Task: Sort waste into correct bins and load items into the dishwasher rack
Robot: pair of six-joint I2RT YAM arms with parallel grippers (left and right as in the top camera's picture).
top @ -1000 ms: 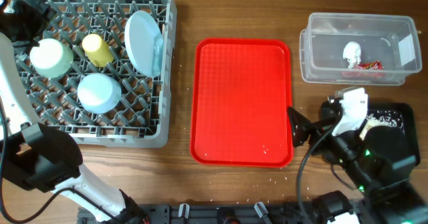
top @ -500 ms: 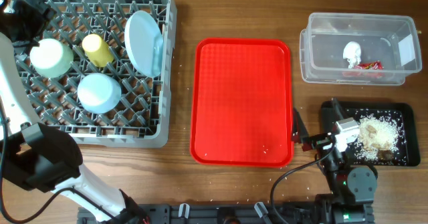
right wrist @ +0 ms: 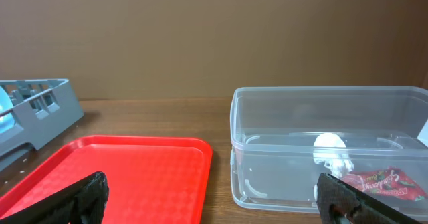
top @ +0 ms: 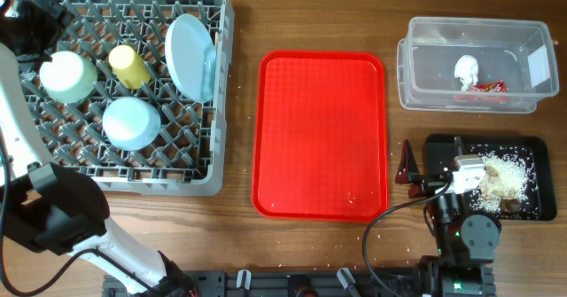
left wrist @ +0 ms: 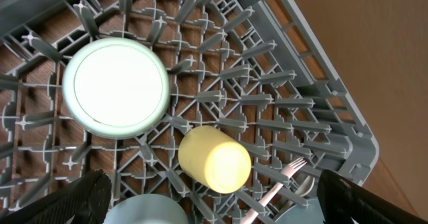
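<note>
The rack (top: 133, 183) holds two bowls (top: 67, 75) (top: 130, 122), one cup (top: 129, 66), one plate (top: 190, 56), one fork (left wrist: 277, 184), perhaps a spoon (left wrist: 305, 182). The left fingers (left wrist: 77, 198) and right fingers (right wrist: 73, 197) are spread, empty.

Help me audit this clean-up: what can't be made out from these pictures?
- Black tray: overhead, the right arm covers its left part, so some scraps may be hidden.
- Blue bowl: left wrist view, cut off by the bottom edge.
- Fork: left wrist view, handle runs off the bottom edge.
- Wrapper: right wrist view, print too small; partly behind a finger.
</note>
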